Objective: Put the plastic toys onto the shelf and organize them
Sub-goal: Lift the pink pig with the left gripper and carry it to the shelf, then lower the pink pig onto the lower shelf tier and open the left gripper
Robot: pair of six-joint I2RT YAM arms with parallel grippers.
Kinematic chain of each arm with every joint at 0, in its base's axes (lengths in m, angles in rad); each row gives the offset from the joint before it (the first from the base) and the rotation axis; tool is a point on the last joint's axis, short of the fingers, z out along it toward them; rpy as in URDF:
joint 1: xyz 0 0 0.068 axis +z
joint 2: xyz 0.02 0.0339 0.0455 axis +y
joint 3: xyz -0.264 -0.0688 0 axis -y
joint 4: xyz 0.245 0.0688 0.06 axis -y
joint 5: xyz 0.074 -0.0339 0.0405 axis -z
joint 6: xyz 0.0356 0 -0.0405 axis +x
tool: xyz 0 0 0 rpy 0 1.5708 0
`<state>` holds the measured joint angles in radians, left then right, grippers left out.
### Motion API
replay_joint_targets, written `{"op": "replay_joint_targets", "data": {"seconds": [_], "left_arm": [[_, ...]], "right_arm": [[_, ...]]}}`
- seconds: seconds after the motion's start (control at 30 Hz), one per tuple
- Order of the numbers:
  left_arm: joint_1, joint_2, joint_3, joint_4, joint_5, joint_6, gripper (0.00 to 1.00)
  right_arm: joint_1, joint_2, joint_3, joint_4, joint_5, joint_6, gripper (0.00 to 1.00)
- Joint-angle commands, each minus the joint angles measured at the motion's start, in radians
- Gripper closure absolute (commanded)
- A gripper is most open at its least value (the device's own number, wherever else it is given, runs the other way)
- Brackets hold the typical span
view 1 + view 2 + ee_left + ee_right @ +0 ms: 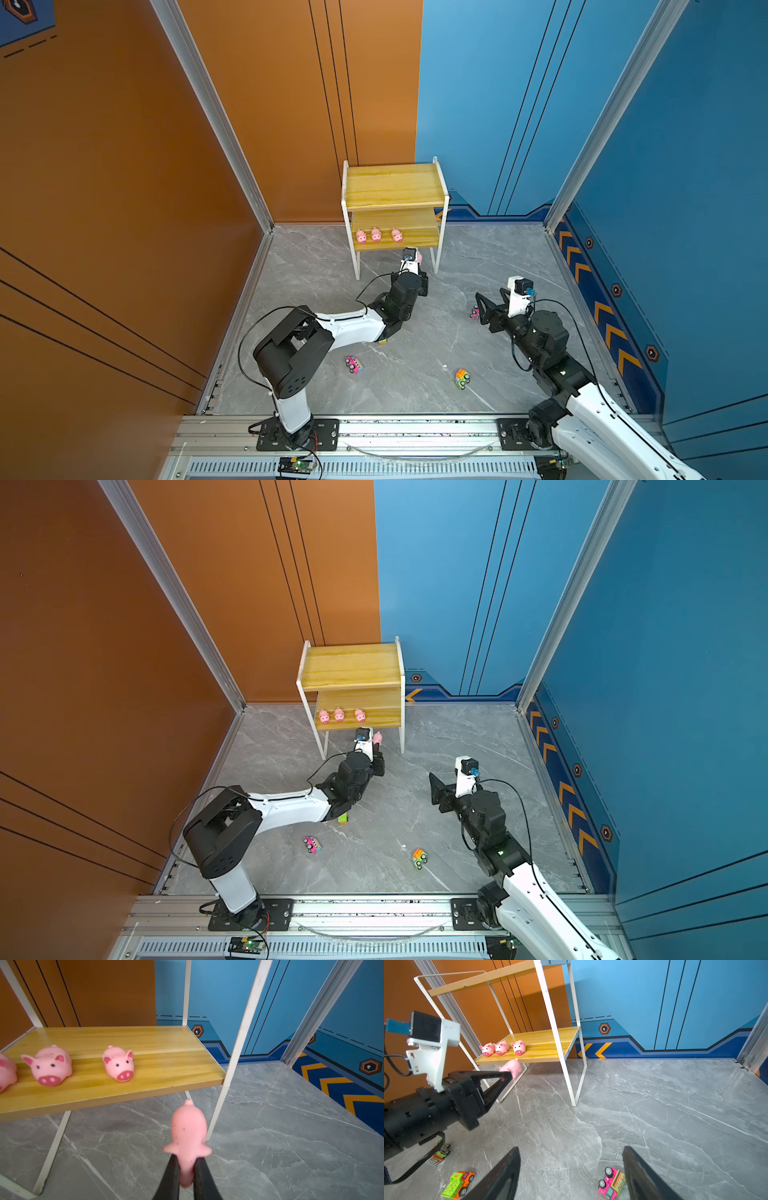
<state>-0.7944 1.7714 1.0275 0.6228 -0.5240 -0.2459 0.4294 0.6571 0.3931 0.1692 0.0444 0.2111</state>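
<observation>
The shelf (395, 187) stands far; its lower board (166, 1064) has its right half bare, with three pigs (376, 235) along its left near edge. The left gripper (187, 1160) clamps a fourth pig (188, 1126) just short of that edge. The right gripper (571, 1148), jaws apart, hangs over open floor (415, 340) beside a pink car (611, 1183).

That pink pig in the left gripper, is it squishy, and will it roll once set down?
Probably squishy: the pig looks pinched narrow in the shut left gripper. Likely light, since it hangs from one end. It may settle fine: three pigs sit steady on the shelf.
</observation>
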Motion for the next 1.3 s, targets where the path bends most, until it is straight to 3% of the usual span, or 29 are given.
{"op": "replay_joint_targets", "data": {"seconds": [0.0,0.43,1.27], "left_arm": [[0.021,0.04,0.078,-0.044,0.038,0.048,0.86],[0.051,0.197,0.29,-0.079,0.005,0.108,0.86],[0.068,0.337,0.461,-0.097,-0.051,0.1,0.86]], "right_arm": [[-0.007,-0.004,-0.014,0.02,-0.008,0.013,0.22],[-0.01,-0.007,-0.016,0.018,-0.012,0.013,0.22],[-0.012,0.012,-0.019,0.033,-0.022,0.015,0.22]]}}
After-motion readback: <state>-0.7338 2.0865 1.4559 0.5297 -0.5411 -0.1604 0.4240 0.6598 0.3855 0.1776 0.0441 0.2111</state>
